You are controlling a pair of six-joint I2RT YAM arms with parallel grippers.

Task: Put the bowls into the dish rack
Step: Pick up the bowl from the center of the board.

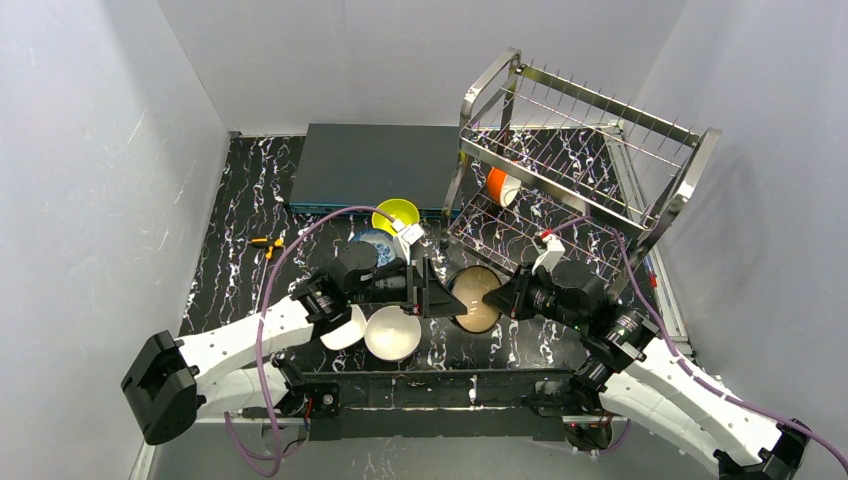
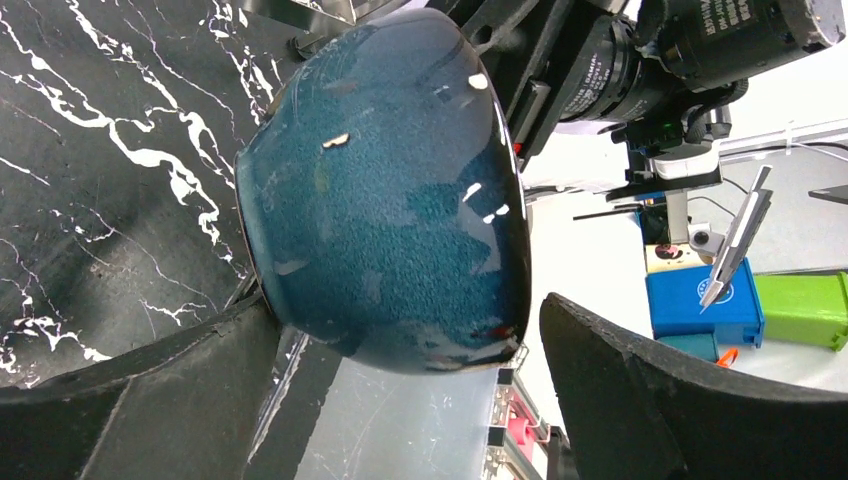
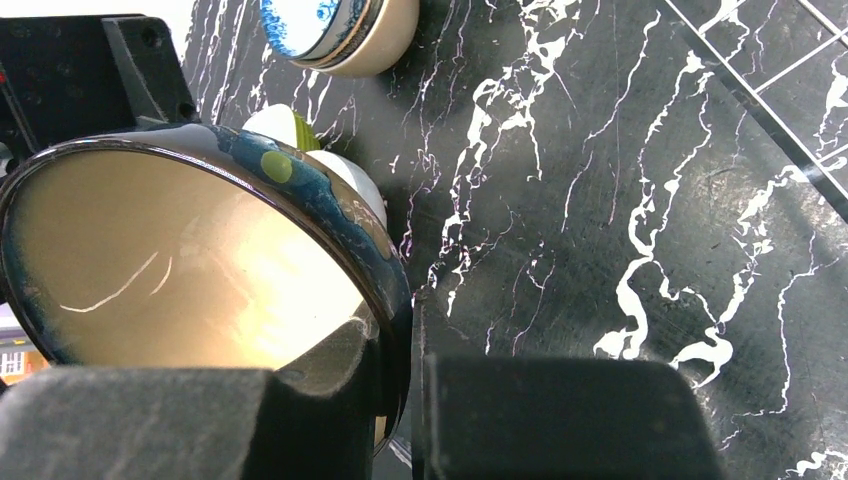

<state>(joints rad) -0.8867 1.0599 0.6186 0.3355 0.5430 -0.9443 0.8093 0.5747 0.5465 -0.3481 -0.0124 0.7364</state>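
One blue bowl (image 2: 380, 200) looks slippery and easy to break; we pinch its rim with our right hand (image 3: 412, 390), our left hand (image 2: 410, 315) spread wide.

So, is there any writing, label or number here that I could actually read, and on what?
White lettering on the black barrel: too small and blurred to read.
Round logo on the blue box: blurred, unreadable.
Nothing else shows any writing.

Speckled dark-blue bowl (image 2: 385, 190), cream inside
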